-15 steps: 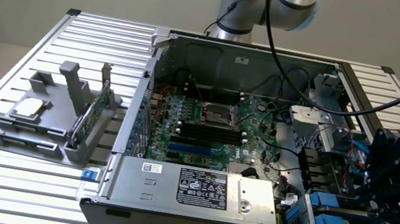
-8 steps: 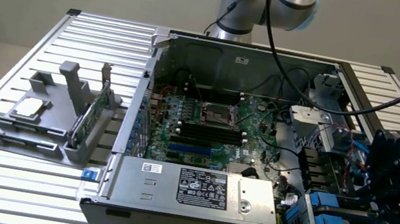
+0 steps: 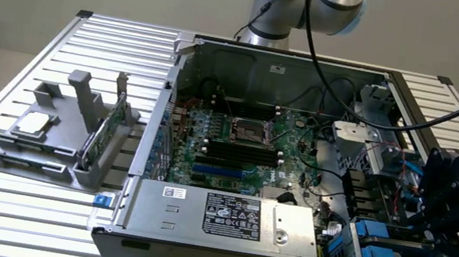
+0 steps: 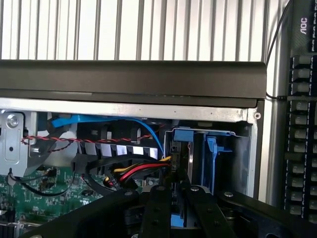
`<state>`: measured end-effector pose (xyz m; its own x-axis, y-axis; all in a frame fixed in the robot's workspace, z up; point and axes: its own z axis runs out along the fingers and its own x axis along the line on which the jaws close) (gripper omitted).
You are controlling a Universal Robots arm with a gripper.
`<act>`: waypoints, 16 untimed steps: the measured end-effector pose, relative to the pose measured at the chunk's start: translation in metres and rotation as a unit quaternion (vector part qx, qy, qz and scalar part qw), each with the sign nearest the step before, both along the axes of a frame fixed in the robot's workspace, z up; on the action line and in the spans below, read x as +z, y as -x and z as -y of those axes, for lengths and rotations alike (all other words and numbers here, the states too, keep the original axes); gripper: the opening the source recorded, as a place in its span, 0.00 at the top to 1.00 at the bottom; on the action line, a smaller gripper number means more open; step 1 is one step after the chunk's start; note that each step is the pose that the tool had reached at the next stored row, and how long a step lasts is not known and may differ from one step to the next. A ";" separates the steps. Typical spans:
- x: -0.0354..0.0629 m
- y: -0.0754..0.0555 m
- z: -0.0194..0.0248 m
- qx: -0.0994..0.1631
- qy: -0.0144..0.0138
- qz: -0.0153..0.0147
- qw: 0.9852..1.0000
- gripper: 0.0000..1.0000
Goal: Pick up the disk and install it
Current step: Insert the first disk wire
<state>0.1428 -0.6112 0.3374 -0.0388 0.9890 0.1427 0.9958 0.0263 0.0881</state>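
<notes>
Arm base stands at the far edge of the bench, grey links with blue joint caps. Wrist section, black with a lit blue indicator, is positioned low at the exterior view's right. Hand (image 4: 177, 208) points downward; its two black fingers (image 4: 157, 210) stand close together, nearly parallel, with blue plastic showing between them.

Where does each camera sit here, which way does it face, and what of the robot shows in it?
Exterior view: off the arm, above, looking down into the open computer case on the slatted table; the arm's base and dark wrist show.
Wrist view: on the wrist, facing the case's blue drive bay; the gripper shows, closed on a blue-edged part.
Shared: case, drive bay, table.
</notes>
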 end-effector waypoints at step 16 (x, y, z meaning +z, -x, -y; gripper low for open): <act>-0.0046 0.000 -0.0002 -0.001 0.004 0.004 1.000 0.82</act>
<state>0.1424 -0.6110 0.3328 -0.0386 0.9902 0.1344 0.9951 0.0258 0.0956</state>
